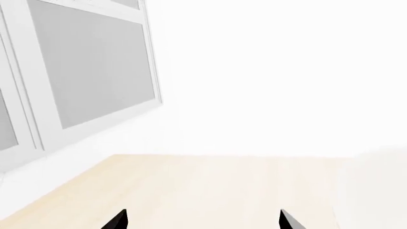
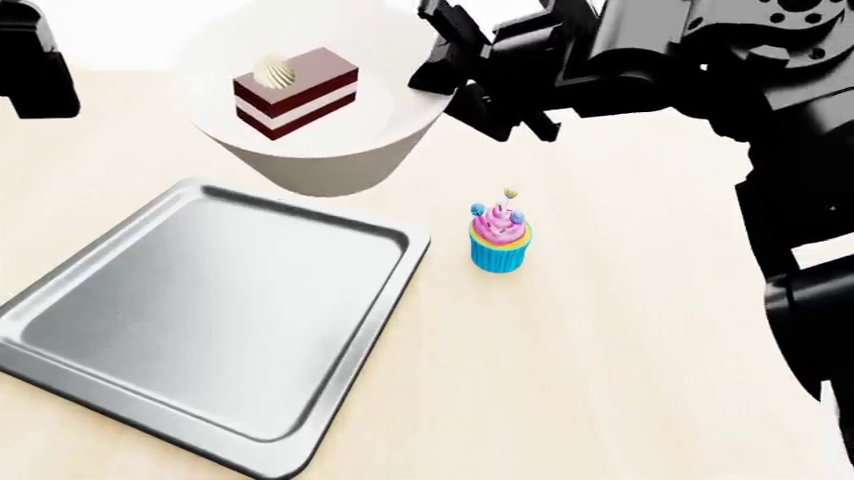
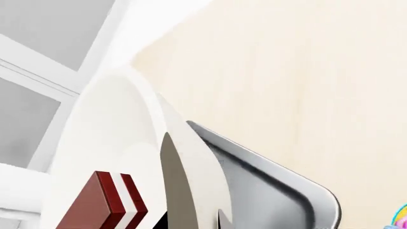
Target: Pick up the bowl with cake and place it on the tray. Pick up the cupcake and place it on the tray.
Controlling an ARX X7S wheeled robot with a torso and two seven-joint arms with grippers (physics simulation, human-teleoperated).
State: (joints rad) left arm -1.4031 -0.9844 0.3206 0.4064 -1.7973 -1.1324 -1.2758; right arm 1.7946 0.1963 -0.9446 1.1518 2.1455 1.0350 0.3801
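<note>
A: Left wrist view. The left pincer [image 1: 202,220] shows two dark tips set well apart, nothing between them. Ahead of it lies the bare wooden table [image 1: 210,186], with a window [image 1: 89,67] beyond. Only part of the bowl in sight here, at the right edge.

B: Head view. The right pincer [image 2: 461,75] grips the rim of the bowl [image 2: 320,110], which looks lifted, its base over the far edge of the tray [image 2: 200,310]. The cake [image 2: 296,90] sits upright inside. The cupcake [image 2: 501,238] stands on the table below the pincer, just beside the tray.

A: Right wrist view. One finger inside the rim, one outside, clamped on the wall; tray past the bowl.

B: Progress, judged: bowl picked up, not yet set down. Tray empty. Cupcake untouched, so both placements remain.
</note>
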